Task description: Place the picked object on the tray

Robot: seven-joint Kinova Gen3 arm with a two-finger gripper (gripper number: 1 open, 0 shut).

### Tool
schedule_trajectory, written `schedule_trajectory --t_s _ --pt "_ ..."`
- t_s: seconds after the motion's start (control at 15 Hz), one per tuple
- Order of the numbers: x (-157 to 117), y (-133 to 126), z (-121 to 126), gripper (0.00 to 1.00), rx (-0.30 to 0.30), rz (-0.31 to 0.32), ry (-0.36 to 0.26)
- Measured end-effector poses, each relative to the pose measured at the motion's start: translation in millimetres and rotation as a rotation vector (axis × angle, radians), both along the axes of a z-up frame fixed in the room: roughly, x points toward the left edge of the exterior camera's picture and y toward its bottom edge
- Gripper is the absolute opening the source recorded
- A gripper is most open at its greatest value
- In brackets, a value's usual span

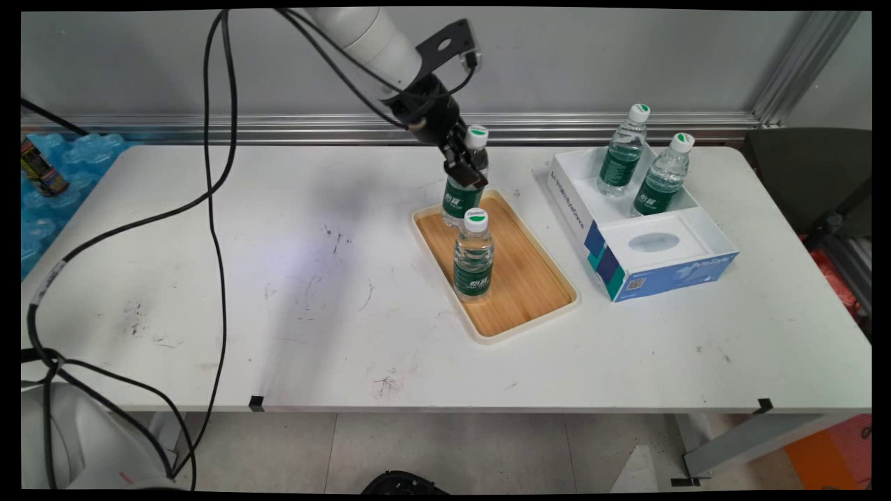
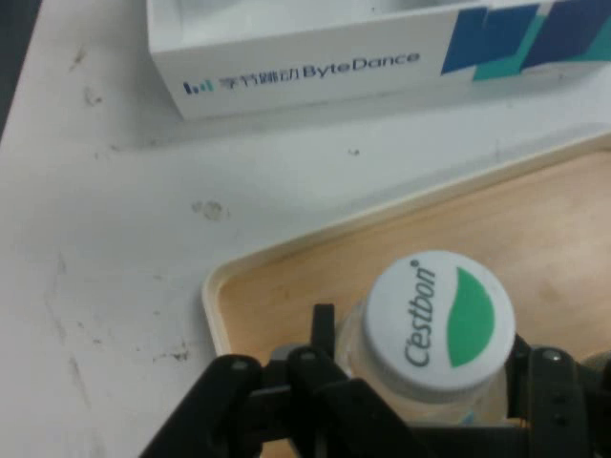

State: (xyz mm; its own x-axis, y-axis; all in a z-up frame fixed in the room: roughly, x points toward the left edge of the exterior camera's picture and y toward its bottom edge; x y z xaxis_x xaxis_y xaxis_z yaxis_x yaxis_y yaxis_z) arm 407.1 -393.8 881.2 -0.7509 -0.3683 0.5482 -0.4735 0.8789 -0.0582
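A: Where the black two-finger gripper (image 1: 465,167) meets the far clear plastic water bottle with a green label and white cap (image 1: 465,182), how do the fingers stand?

B: They are clamped on that bottle just below its cap; the hand view shows the linkage on either side of the shoulder, the cap (image 2: 439,322) between them. The bottle is held tilted at the far end of the rectangular wooden tray with a cream rim (image 1: 550,306).

A: What lies around it?

B: A second, like bottle (image 1: 473,257) stands nearer on the same tray, just beside the held one. To the right, well apart, sits the white cardboard box with blue and teal printing (image 1: 668,275), holding two more bottles (image 1: 621,152) in its far compartment.

A: What would good handling call for here?

B: In my judgement, keeping the grip firm and bringing the bottle vertical, and any motion away from the near bottle, since the two stand close.

A: And the arm's pose?

B: The white arm (image 1: 369,35) enters from the upper left, slanting down and rightward to the bottle, black cables (image 1: 216,174) hanging from it over the white table (image 1: 209,278).
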Motion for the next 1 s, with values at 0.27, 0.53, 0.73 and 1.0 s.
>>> schedule_trajectory --t_s 0.27,0.53,0.73,1.0 --pt "10.7 4.5 -16.0 0.0 -0.004 -0.013 -0.002" --pt "17.2 9.6 -28.9 0.0 0.004 -0.023 0.0" --pt "20.2 11.7 -33.9 0.0 0.006 -0.026 0.001" --pt "23.8 14.8 -38.8 1.0 0.007 -0.032 0.005"
